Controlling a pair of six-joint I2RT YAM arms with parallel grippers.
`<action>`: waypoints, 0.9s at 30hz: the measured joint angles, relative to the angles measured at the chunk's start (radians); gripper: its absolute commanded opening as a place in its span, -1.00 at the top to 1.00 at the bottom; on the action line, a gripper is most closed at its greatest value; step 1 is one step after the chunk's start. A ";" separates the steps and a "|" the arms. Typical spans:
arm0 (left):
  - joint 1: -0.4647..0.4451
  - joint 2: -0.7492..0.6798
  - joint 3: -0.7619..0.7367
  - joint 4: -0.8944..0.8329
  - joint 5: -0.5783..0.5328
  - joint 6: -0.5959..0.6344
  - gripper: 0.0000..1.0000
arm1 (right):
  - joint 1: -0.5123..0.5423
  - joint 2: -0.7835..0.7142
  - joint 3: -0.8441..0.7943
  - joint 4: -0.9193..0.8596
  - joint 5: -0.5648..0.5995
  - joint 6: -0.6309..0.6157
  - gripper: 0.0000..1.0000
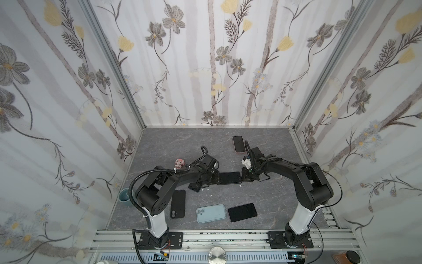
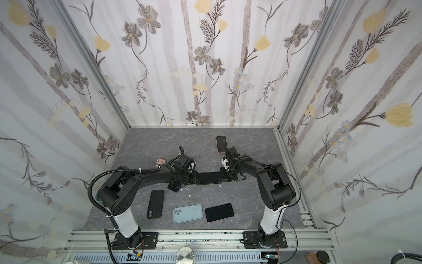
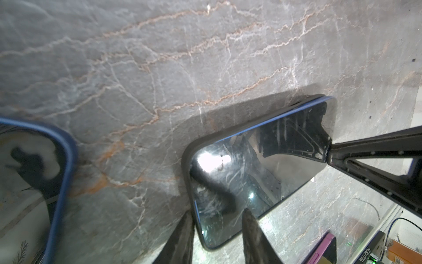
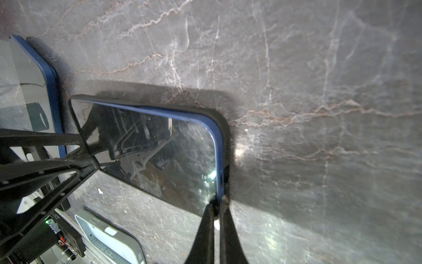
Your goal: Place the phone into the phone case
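**Presently: phone part-seated in case**

Phone [image 1: 229, 178] lies at the middle of the table [image 1: 274, 194], screen up, within the black case [image 4: 225, 128]. Its blue rim stands proud along one long side, so seating looks incomplete. Left pincer [image 3: 218, 212] appears clamped on one end, one finger on the glass. Right pincer [image 4: 218, 201] is closed, tips bearing on the opposite corner. Next move, likely: press that rim home without skidding. Open table lies beyond; another blue-rimmed phone [image 4: 51, 80] lies just beside.
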 measured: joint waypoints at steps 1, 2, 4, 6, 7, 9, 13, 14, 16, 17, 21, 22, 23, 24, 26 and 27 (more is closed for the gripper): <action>0.000 0.000 0.000 0.000 -0.001 0.000 0.24 | 0.002 0.001 0.004 -0.004 0.005 0.000 0.88; 0.000 0.000 0.001 -0.002 -0.001 0.000 0.24 | 0.004 0.002 0.008 -0.008 0.009 0.000 0.88; 0.000 -0.001 0.002 -0.002 -0.001 0.000 0.24 | 0.009 0.004 0.016 -0.019 0.021 0.000 0.88; 0.000 -0.003 0.002 -0.003 -0.001 0.000 0.24 | 0.015 0.005 0.026 -0.031 0.034 0.000 0.88; 0.000 -0.004 0.002 -0.003 -0.001 0.000 0.24 | 0.019 0.005 0.031 -0.038 0.045 0.000 0.88; 0.000 -0.004 0.002 -0.003 -0.001 0.000 0.24 | 0.027 0.006 0.043 -0.051 0.060 0.000 0.86; 0.000 -0.007 0.002 -0.002 -0.002 0.004 0.25 | 0.042 -0.018 0.065 -0.072 0.097 0.001 0.69; -0.002 -0.008 0.002 0.000 -0.002 0.004 0.25 | 0.045 -0.027 0.071 -0.079 0.118 0.001 0.66; -0.006 -0.007 0.001 0.013 0.002 0.011 0.25 | 0.050 -0.045 0.082 -0.095 0.164 0.002 0.63; -0.009 -0.007 0.000 0.013 0.003 0.011 0.25 | 0.048 -0.058 0.092 -0.105 0.165 0.002 0.63; -0.009 -0.007 -0.001 0.017 0.010 0.011 0.25 | 0.043 -0.084 0.126 -0.114 0.191 0.005 0.63; -0.009 -0.007 -0.001 0.017 0.009 0.011 0.25 | 0.042 -0.083 0.127 -0.117 0.192 0.004 0.64; -0.009 -0.007 -0.001 0.018 0.008 0.011 0.25 | 0.042 -0.080 0.127 -0.124 0.195 0.004 0.64; -0.009 -0.007 -0.001 0.018 0.009 0.011 0.25 | 0.041 -0.077 0.127 -0.130 0.202 0.001 0.65; -0.009 -0.007 -0.001 0.018 0.008 0.011 0.25 | 0.041 -0.068 0.127 -0.135 0.203 0.001 0.67; -0.009 -0.007 -0.001 0.018 0.008 0.011 0.24 | 0.041 -0.064 0.125 -0.136 0.203 0.000 0.69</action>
